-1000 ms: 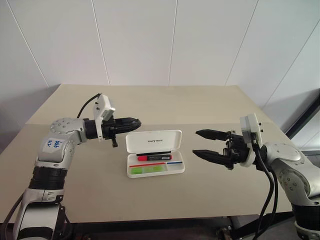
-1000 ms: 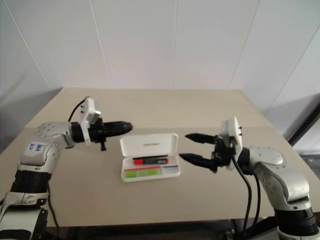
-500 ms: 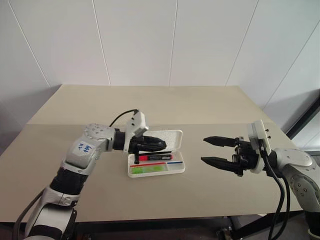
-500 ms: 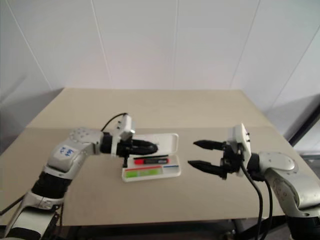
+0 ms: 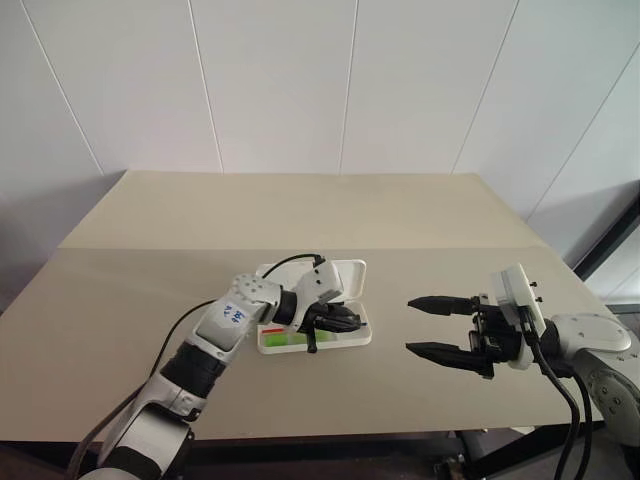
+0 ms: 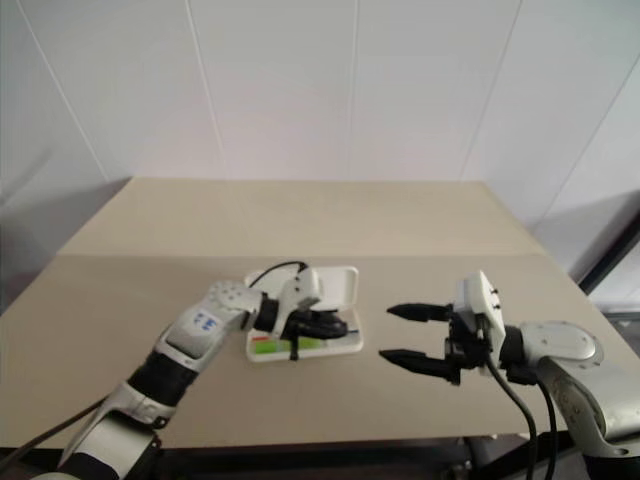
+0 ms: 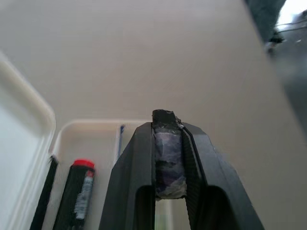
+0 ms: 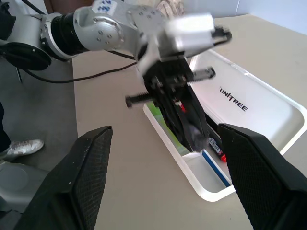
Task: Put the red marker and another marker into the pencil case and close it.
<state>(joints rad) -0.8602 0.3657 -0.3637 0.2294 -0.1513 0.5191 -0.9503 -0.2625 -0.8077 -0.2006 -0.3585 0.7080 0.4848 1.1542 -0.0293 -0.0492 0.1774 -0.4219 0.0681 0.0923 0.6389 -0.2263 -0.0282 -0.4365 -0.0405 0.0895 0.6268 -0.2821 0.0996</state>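
The white pencil case lies open at the table's middle, its lid tipped back. In its tray lie the red marker, black-barrelled with a red end, and the other marker, a lime-green highlighter, along the near side. My left gripper is shut on a small dark thing. It points right and slightly down, low over the tray's right half, and hides most of the red marker from the head views. To the right of the case my right gripper hangs open and empty, pointing left.
The case stands on a beige table against white wall panels. A black cable loops over the left wrist near the lid. Bare tabletop lies between the case and the right gripper.
My left gripper has swung right and down, from beside the lid's left end to low over the tray. The right gripper has sunk a little and drawn slightly away from the case.
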